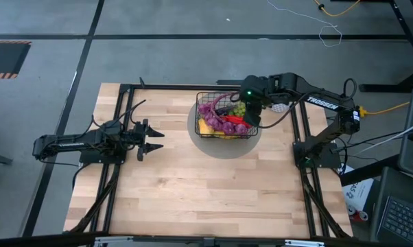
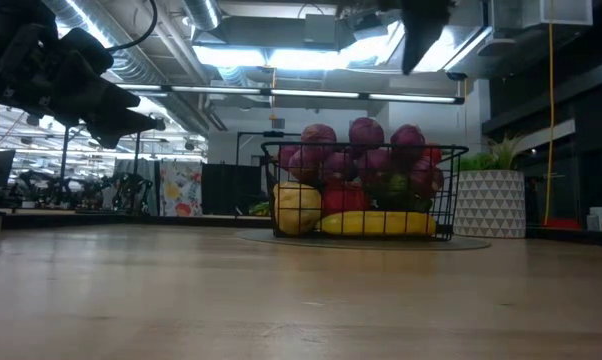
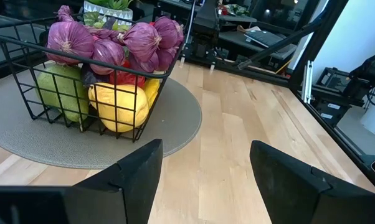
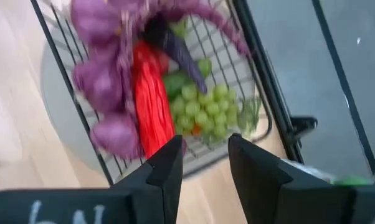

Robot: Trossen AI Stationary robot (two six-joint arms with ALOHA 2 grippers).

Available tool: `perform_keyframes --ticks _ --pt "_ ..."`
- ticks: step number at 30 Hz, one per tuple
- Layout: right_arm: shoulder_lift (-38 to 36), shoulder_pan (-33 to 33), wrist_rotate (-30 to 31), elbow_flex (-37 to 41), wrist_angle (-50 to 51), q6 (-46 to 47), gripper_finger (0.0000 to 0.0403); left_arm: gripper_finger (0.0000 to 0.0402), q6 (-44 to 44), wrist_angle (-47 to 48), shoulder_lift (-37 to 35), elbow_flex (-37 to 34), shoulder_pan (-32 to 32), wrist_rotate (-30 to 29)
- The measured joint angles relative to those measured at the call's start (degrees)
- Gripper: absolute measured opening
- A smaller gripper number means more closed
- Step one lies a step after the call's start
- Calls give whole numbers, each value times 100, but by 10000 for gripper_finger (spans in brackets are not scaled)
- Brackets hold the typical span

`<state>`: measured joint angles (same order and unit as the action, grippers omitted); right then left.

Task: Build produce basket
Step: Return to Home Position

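Observation:
The black wire basket point(image 1: 201, 103) stands on a grey round mat point(image 3: 175, 121) at the table's far middle. It is heaped with produce: purple bulbs point(image 3: 69, 40), a yellow fruit point(image 3: 116, 106), a green fruit point(image 3: 60, 93), a banana point(image 2: 376, 222), a red chili point(image 4: 150, 93) and green grapes point(image 4: 206, 112). My right gripper point(image 4: 205, 146) hangs above the basket's right end, slanting down, open, with nothing between its fingers. My left gripper point(image 3: 206, 155) rests level over the table's left part, open and pointing toward the basket.
A green plant in a white patterned pot point(image 2: 491, 200) stands just right of the basket, behind it in the low view. A black frame point(image 1: 124, 92) rims the wooden table. Bare wood point(image 1: 206, 192) spreads across the near half.

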<state>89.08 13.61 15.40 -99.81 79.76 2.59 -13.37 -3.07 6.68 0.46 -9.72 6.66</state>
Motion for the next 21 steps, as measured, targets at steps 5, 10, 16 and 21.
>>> perform_keyframes --ticks 5,10,16,21 --pt "0 0 0 0 -558 -21 130 238 1 0 0 0 -1 0" --pt "0 0 0 0 -826 -26 130 238 1 0 0 1 0 0" --pt "2 0 0 0 -827 -13 130 238 2 0 0 1 0 0" --pt "2 0 0 0 -827 -8 130 238 1 0 0 0 0 0"
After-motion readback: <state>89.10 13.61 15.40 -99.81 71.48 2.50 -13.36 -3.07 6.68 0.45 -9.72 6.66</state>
